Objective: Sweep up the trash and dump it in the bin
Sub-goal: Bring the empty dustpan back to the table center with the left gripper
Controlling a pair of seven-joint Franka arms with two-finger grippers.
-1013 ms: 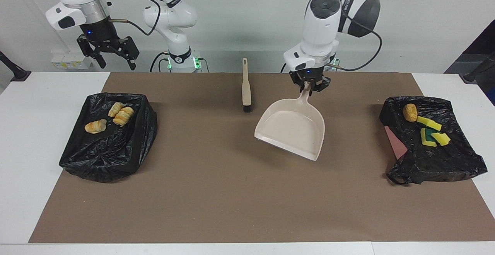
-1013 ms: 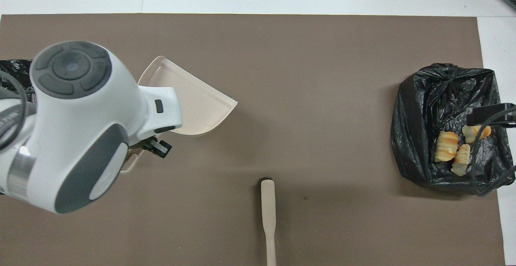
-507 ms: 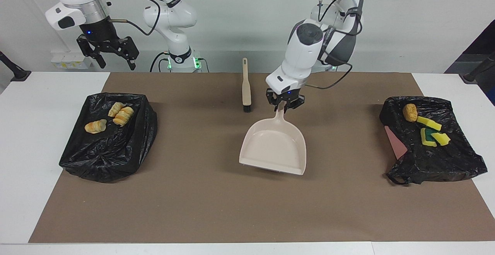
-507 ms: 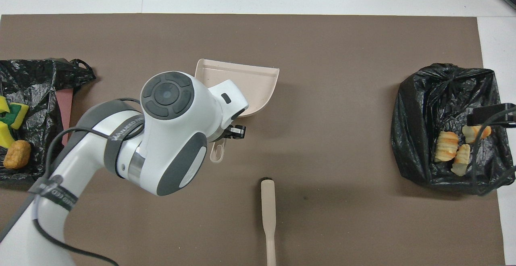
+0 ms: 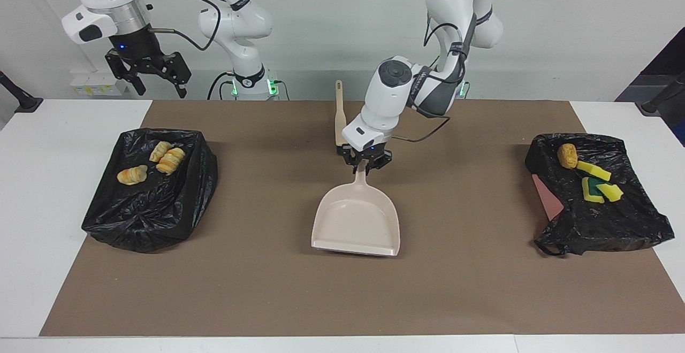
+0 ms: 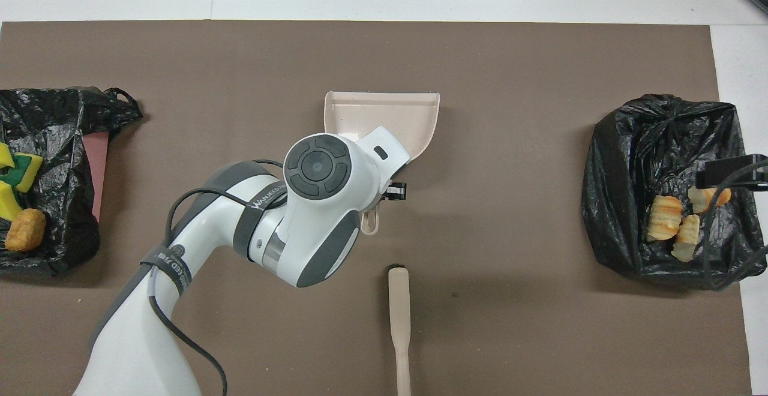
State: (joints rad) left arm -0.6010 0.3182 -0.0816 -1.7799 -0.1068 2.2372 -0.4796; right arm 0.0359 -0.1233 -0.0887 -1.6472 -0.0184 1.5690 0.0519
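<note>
My left gripper [image 5: 365,163] is shut on the handle of the beige dustpan [image 5: 357,222], which is empty. Its lip is low at the mat's middle and points away from the robots. The dustpan also shows in the overhead view [image 6: 390,114]. The trash lies in two black-bagged bins. Three bread pieces [image 5: 160,161] are in the bin [image 5: 150,214] at the right arm's end. Yellow sponge bits [image 5: 598,182] and a brown nugget [image 5: 567,155] are in the bin [image 5: 604,224] at the left arm's end. My right gripper [image 5: 155,86] is open and empty, raised over the bread bin.
The beige-handled brush [image 6: 398,318] lies on the brown mat [image 5: 267,289], nearer to the robots than the dustpan; my left arm partly hides it in the facing view. A pink patch [image 5: 546,198] shows through the sponge bin's bag.
My left arm carried the dustpan from near the sponge bin toward the mat's middle, lowered it and turned its lip away from the robots. The right arm has not moved.
</note>
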